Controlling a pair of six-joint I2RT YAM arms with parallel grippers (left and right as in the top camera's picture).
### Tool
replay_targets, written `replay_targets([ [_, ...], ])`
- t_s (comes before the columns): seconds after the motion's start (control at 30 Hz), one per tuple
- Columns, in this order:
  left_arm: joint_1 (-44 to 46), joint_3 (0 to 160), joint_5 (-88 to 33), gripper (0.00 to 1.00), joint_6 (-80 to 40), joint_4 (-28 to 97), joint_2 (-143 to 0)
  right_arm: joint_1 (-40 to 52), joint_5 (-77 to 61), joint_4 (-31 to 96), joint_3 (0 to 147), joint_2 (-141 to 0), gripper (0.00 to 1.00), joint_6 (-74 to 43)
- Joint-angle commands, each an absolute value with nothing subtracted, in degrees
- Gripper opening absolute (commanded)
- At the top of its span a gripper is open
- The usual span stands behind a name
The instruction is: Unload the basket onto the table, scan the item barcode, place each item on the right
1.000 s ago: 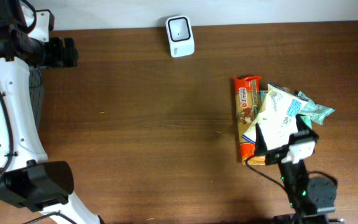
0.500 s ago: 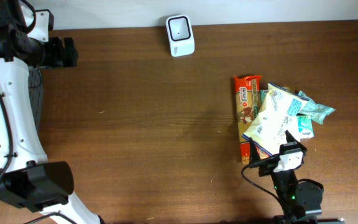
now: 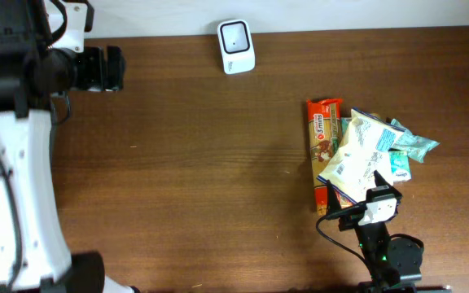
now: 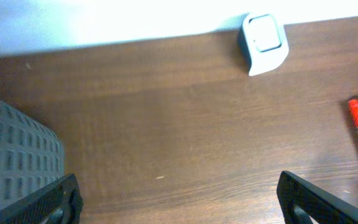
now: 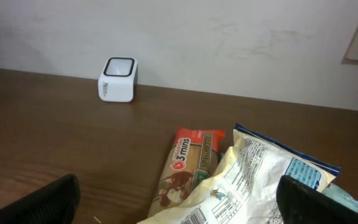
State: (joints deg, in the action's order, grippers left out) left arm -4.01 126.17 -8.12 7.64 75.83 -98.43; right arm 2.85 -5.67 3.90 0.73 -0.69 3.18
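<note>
Wood-grain bench (image 3: 186, 179) carries a white scanner (image 3: 236, 46) at its far edge, near the middle. Well apart from it, on the right side, lies a pile of packets. A white pouch (image 3: 357, 150) rests on top of an orange pack (image 3: 322, 122) and a teal packet (image 3: 418, 145). The right tool (image 3: 379, 195) stands wide at the pile's near edge, holding nothing. The left tool (image 3: 112, 69) hangs wide and empty over the far left of the bench, pointing toward the scanner.
</note>
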Motion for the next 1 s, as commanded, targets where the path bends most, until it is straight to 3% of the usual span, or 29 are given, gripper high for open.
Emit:
replay_targets([
  [0.0,0.25,111.46,-5.5,0.99,7.35,71.31,-85.69,2.59,-5.8,4.1,0.32,-0.19,0.99,2.72],
  [0.13,3.66,86.41,-7.29,0.99,7.29,58.17,-71.11,2.59,-5.8,4.1,0.32,-0.19,0.99,2.72],
  [0.27,3.7,47.92,-10.35,0.99,7.07,24.43,-49.54,2.59,-5.8,4.1,0.32,-0.19,0.99,2.72],
  [0.4,3.7,19.94,-10.7,0.99,7.11,3.77,-29.56,2.59,-5.8,4.1,0.32,-0.19,0.99,2.72],
  [0.6,3.7,3.38,-8.47,0.99,7.16,-3.05,-13.67,2.59,-5.8,4.1,0.32,-0.19,0.99,2.72],
  [0.97,2.94,0.47,-6.35,0.99,7.35,4.14,-0.27,2.59,-5.8,4.1,0.32,-0.19,0.99,2.72],
])
